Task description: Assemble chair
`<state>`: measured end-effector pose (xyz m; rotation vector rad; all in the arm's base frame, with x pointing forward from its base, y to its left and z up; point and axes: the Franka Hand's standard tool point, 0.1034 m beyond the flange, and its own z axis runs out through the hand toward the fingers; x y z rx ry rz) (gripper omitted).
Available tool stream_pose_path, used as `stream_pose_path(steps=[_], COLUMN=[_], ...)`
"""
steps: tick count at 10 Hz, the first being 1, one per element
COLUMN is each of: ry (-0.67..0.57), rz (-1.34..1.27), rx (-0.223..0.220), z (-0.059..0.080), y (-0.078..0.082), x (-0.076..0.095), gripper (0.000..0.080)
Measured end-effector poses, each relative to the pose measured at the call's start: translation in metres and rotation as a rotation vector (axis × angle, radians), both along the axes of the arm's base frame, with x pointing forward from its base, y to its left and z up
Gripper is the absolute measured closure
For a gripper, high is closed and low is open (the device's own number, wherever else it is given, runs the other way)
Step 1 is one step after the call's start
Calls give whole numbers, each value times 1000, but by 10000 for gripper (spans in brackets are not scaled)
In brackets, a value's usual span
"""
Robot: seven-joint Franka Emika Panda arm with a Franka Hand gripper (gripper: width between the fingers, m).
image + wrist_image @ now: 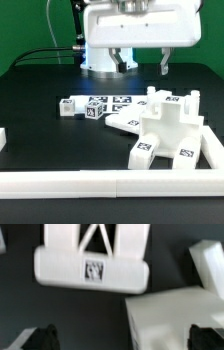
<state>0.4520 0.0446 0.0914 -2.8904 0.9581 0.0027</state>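
Arm [135, 22] hangs from above, wrist pointing straight down; 2 fingers [165, 64] spread wide apart, empty.

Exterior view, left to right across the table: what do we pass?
White piece cut off by the edge → lone block → tagged blocks → part-built chair. Rail left out: it spans the whole front.
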Motion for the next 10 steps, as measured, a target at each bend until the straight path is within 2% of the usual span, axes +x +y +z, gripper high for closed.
stream_pose_path(steps=[1,2,5,6,9,10], ry=[-5,-2,4,12,72,68], rz=[2,17,1,-54,-127,-135], rx=[-28,-47,-35,-16,-10,-24], z=[-17,-27,-25,-23,-47,-57], y=[5,10,9,8,12,13], x=[-15,-21,-18,-19,-61,-66], gripper=[151,151,151,151,151,151])
